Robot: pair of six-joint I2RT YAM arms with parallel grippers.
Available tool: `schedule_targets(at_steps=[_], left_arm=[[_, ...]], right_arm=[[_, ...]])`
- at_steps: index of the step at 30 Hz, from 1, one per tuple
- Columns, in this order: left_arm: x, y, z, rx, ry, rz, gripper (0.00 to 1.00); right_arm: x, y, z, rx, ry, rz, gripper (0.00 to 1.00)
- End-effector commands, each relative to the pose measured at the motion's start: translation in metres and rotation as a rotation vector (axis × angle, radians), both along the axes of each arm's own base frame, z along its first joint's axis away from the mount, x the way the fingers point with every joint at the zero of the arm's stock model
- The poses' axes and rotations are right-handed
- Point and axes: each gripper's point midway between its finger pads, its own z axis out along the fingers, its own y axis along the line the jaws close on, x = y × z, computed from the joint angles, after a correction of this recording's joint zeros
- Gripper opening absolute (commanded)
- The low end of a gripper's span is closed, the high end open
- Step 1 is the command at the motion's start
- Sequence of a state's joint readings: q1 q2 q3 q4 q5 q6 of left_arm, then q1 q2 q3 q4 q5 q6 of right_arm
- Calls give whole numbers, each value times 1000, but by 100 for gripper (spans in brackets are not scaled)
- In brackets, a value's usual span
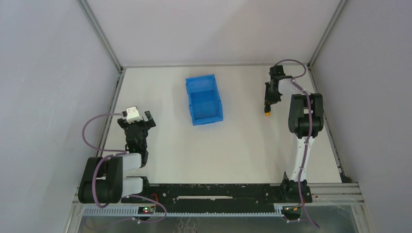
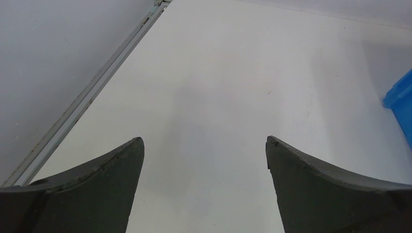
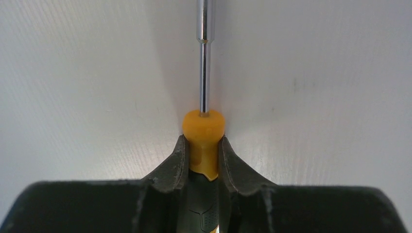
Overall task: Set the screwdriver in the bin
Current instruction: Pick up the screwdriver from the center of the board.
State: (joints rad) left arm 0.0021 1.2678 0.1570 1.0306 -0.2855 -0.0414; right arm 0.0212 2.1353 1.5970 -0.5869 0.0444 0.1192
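Now your right gripper (image 1: 268,103) is clamped on the screwdriver (image 1: 267,113) by the right edge of the table (image 1: 243,150), up toward the far right corner. From above, only the orange end of the handle shows below the dark gripper body. The shaft is too thin to make out there.

Your right wrist camera gives the clearer look. The two dark fingers (image 3: 176,167) of the right gripper (image 3: 203,148) press against both sides of the handle. The orange-yellow collar of the screwdriver (image 3: 203,130) pokes out just past the fingertips, and the black part of the grip sits back between the jaws. The thin metal shaft runs straight away from the camera over the white surface and leaves the top of the frame, so you cannot see its tip. You also cannot tell whether the tool touches the table.

The bin (image 1: 203,80) stands on the far half of the table, a little left of centre — well apart from the screwdriver, with bare table between them.

Your left gripper (image 1: 144,121) sits close to the left edge, about midway along it. Its jaws are spread wide over bare table (image 2: 228,87) in the left wrist view, where the left gripper (image 2: 204,145) holds nothing and a blue corner of the bin (image 2: 401,99) shows at the right side.
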Motion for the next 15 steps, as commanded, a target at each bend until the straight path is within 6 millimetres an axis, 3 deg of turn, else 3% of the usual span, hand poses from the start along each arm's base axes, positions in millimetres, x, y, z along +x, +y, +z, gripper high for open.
schedule_targets(at_steps=[1,7,15], left_arm=[[9,1,24,24,-66,6,100],[9,1,24,25,-65,7,100],[10,1,24,24,-67,6,100]], right_arm=[[4,-1,25,6,-45,-12,11],[8,4,73,32,-122,-3,11],[5,14,161,34,-258,26,11]])
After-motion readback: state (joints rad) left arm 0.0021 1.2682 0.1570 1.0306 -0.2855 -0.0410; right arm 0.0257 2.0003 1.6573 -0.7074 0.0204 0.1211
